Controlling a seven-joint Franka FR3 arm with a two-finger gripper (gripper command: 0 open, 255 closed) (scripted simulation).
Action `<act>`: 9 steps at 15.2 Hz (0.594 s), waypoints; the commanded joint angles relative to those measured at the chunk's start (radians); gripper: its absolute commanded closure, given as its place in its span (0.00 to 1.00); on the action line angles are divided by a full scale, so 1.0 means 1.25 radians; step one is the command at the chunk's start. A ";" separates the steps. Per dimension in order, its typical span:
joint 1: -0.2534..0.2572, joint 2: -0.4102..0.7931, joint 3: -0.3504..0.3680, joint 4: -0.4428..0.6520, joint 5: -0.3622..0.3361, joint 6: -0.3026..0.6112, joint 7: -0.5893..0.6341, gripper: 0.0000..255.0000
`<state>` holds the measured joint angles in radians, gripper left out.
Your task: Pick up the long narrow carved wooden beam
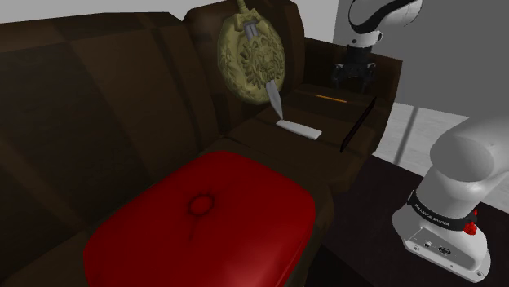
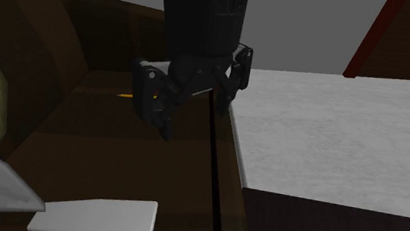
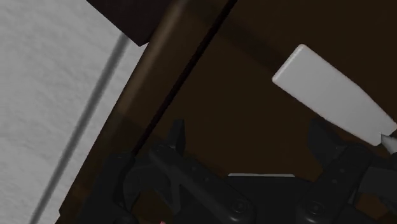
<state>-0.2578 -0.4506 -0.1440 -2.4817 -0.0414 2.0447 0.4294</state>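
The gripper point(image 1: 352, 79) point(image 2: 196, 116) point(image 3: 249, 137) is hovering over the sofa's point(image 1: 98, 98) far end, fingers standing wide apart and gripping nothing. The beam point(image 1: 359, 124) point(image 2: 215, 174) point(image 3: 191, 70), dark and thin, is lying along the sofa's outer edge, close under one finger. A white slab point(image 1: 298, 128) point(image 2: 101, 218) point(image 3: 331, 95) is resting on the sofa.

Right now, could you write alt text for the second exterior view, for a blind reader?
An open black gripper hangs over a dark brown surface, next to a long thin dark beam. A white flat piece lies at lower left.

Black beam point(image 2: 216, 189), red cushion point(image 1: 204, 220), brown sofa point(image 1: 98, 98)
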 commanded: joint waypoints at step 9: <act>-0.117 0.169 -0.062 -0.046 -0.002 0.226 0.209 0.00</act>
<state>-0.3896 -0.2625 -0.2131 -2.5394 -0.0457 2.3003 0.6621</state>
